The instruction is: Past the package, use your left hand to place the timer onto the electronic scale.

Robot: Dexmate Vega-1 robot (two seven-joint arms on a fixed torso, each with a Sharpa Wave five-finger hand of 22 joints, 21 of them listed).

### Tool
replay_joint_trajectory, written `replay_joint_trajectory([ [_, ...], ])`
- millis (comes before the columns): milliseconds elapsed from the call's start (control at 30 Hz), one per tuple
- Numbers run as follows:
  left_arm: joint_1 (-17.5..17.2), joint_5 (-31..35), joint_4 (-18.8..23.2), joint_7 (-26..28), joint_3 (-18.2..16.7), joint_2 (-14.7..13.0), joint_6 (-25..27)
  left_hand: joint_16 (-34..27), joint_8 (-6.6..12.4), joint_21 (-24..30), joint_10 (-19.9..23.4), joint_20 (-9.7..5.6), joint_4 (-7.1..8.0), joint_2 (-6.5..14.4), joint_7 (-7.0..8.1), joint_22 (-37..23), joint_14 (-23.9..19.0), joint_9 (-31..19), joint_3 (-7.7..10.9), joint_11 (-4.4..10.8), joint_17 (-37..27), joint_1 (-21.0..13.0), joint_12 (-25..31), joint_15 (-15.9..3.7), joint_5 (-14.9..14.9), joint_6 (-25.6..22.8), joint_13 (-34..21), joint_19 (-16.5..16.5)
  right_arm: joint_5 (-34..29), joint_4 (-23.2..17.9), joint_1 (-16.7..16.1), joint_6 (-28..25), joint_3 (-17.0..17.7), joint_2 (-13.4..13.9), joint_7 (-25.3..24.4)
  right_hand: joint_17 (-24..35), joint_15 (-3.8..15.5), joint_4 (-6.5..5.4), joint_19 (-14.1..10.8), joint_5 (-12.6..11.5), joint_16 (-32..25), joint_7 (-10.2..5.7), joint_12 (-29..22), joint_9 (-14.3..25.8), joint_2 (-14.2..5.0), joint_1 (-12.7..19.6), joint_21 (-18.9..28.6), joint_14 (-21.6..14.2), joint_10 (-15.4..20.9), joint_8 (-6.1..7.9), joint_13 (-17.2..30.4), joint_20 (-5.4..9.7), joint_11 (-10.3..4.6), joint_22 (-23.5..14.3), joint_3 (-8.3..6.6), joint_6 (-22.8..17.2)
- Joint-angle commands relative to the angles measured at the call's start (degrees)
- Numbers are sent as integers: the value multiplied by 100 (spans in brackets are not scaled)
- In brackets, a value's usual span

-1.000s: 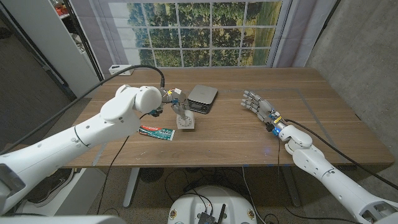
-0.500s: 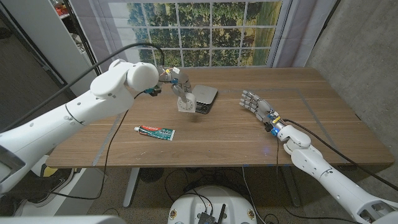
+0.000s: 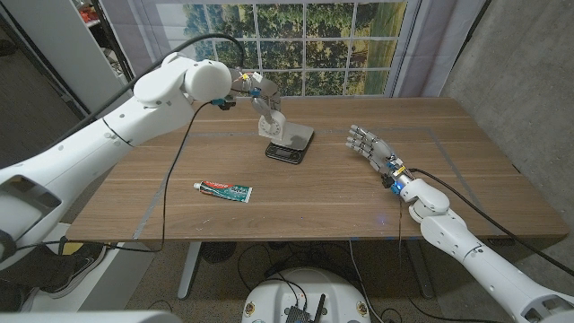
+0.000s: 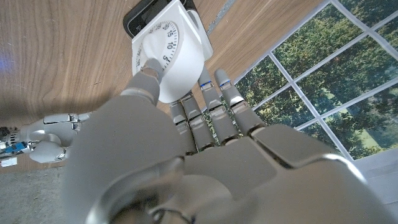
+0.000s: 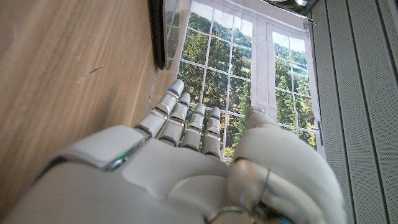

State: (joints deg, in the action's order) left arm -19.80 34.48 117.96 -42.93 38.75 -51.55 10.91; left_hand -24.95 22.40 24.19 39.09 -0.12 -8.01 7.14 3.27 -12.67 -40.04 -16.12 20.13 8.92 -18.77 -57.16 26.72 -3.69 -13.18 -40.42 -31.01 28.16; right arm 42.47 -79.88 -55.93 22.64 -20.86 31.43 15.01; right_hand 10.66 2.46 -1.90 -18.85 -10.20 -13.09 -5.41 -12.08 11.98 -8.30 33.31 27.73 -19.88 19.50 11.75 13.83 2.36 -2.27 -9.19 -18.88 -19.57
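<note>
Head view, left hand: the left hand (image 3: 258,97) holds the white timer (image 3: 272,125) from above, fingers closed round its upper part.
Head view, timer: it hangs at the scale (image 3: 289,144); how high its lower edge is over the scale's top, and whether it touches the scale, I cannot tell.
Head view, scale: a dark flat box on the table (image 3: 314,193).
Head view, tube: the tube (image 3: 224,189) lies on the table well to the robot's left of the scale and nearer the robot.
Head view, right hand: the right hand (image 3: 375,152) is well to the robot's right of the scale, fingers straight and a little apart, holding nothing.
Left wrist view, left hand: the left hand (image 4: 186,149) pinches the timer (image 4: 171,53), thumb on the dial face, fingers (image 4: 211,102) behind its body.
Left wrist view, scale: the scale (image 4: 144,17) shows just beyond the timer.
Right wrist view, right hand: the right hand (image 5: 186,155) has its fingers (image 5: 186,121) stretched out side by side, nothing in them.
</note>
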Motion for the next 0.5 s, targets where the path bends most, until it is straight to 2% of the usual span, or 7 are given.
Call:
replay_joint_trajectory([
  [33,646,125,-1286,184,265,500,-789,3,33,44,45,-10,23,137,24,-13,-12,-26,2,64,-39,-89,21,-859,11,-11,-47,-26,-218,-202,-54,164,24,55,-298,1,561,4,-78,-27,17,-36,-7,-6,-3,-30,-18,-52,34,-11,5,110,-42,-16,-56,-35],
  [400,1001,-25,-2552,599,539,991,-1352,25,36,73,29,-16,34,182,47,-19,10,-49,3,55,-66,-127,12,-869,16,-3,-102,-52,-248,-169,-4,223,-12,-10,-350,2,568,20,-92,-23,35,-41,-8,-12,-2,-47,-65,-60,48,-8,1,111,-63,-17,-73,-47],
  [500,1074,-58,-2836,697,632,1107,-1460,35,40,80,3,-21,40,189,56,-21,22,-56,1,53,-71,-131,0,-869,20,-7,-117,-61,-241,-198,-30,218,-3,0,-380,2,567,25,-96,-22,38,-37,-7,-13,-1,-50,-76,-66,47,-7,0,107,-27,-17,-78,-50],
])
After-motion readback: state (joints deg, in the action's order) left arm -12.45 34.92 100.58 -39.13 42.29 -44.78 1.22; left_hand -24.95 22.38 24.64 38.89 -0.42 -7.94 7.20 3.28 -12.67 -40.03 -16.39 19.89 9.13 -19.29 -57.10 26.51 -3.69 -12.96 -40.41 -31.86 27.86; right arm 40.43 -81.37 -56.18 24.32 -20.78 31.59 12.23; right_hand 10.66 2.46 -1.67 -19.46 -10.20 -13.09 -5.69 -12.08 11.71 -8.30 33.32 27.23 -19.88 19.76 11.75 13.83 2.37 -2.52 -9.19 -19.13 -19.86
